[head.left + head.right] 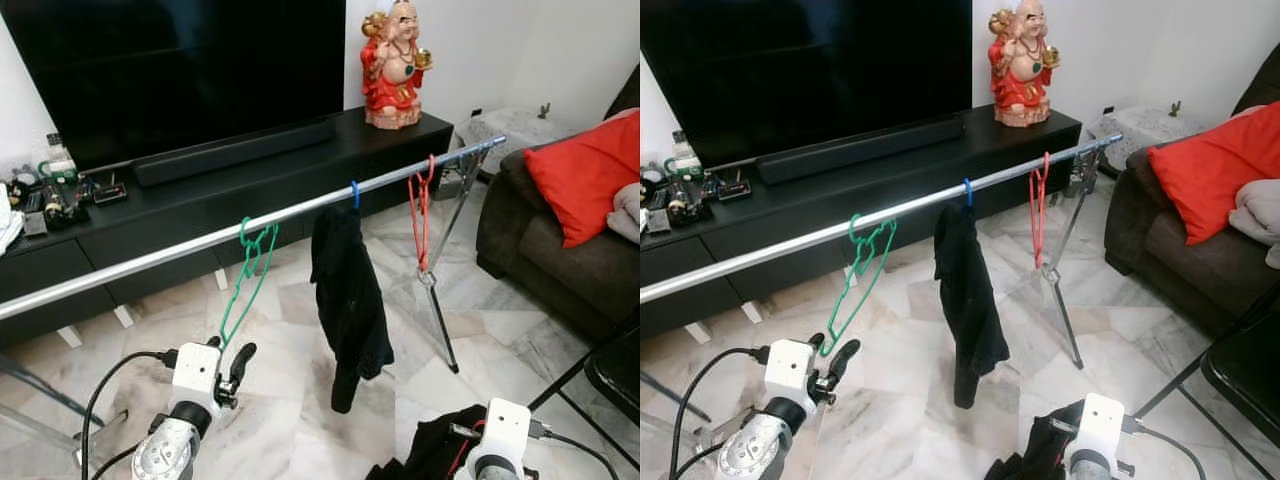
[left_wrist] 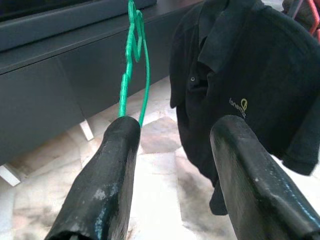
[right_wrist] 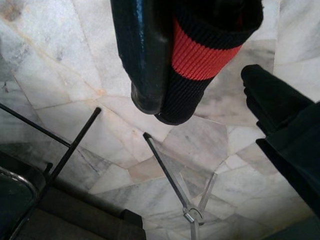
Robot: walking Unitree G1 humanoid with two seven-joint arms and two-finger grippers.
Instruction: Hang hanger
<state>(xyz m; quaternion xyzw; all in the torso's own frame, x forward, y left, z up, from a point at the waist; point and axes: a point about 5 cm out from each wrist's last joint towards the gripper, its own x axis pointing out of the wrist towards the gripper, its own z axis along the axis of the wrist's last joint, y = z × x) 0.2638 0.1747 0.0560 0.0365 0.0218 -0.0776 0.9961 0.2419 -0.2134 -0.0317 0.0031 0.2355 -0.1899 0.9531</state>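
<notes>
A green hanger point(image 1: 250, 265) hangs empty from the silver rail point(image 1: 150, 258) that crosses the room. My left gripper point(image 1: 228, 358) sits at the hanger's lower end, open; in the left wrist view one finger point(image 2: 107, 175) lies against the green wire point(image 2: 131, 75). A black shirt point(image 1: 350, 290) hangs further along the rail on a blue hook point(image 1: 354, 193), and beyond it an empty red hanger point(image 1: 422, 215). Low at the right, my right gripper point(image 3: 170, 100) is shut on a black garment with a red stripe point(image 3: 200, 50), bunched beside its wrist point(image 1: 440, 450).
A black TV stand point(image 1: 300, 160) with a soundbar, a large TV and a red statue point(image 1: 395, 65) runs behind the rail. A dark sofa with a red cushion point(image 1: 585, 175) stands right. The rack's leg point(image 1: 440, 320) and a black chair point(image 1: 610, 375) stand on the marble floor.
</notes>
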